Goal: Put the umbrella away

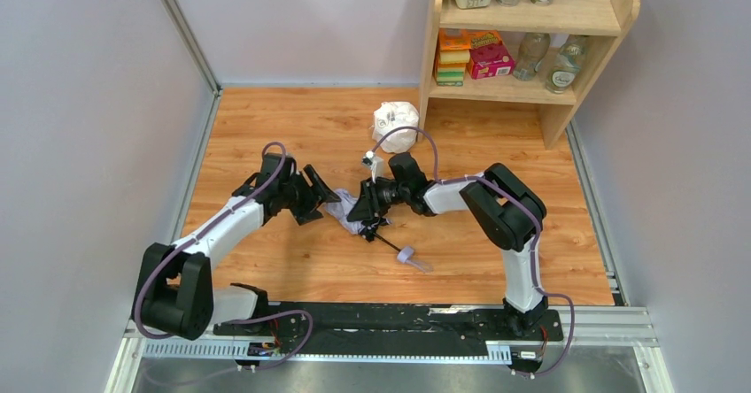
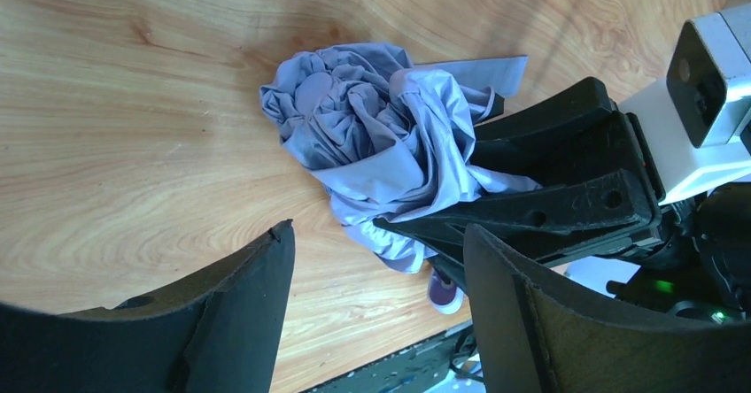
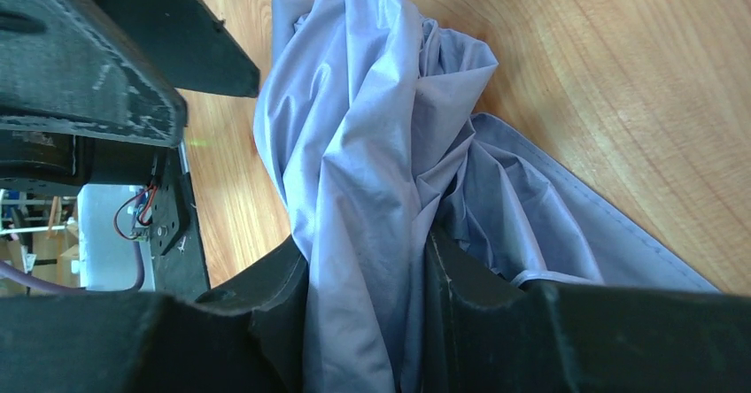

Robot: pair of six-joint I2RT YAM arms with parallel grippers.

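The umbrella (image 1: 347,212) lies collapsed on the wooden table, its pale lavender canopy bunched up. Its thin black shaft runs down right to the small lavender handle (image 1: 407,255). My right gripper (image 1: 363,205) is shut on a fold of the canopy (image 3: 372,234), the cloth pinched between its fingers. My left gripper (image 1: 321,195) is open and empty just left of the canopy. In the left wrist view the crumpled canopy (image 2: 372,136) lies ahead of my open fingers (image 2: 257,287), with the right gripper's black fingers (image 2: 549,207) clamped on it and the handle (image 2: 445,292) below.
A white plastic-wrapped lump (image 1: 395,124) sits behind the umbrella near a wooden shelf unit (image 1: 531,88) at the back right, holding boxes, bottles and cups. Grey walls bound the table left and right. A black rail (image 1: 354,318) runs along the near edge.
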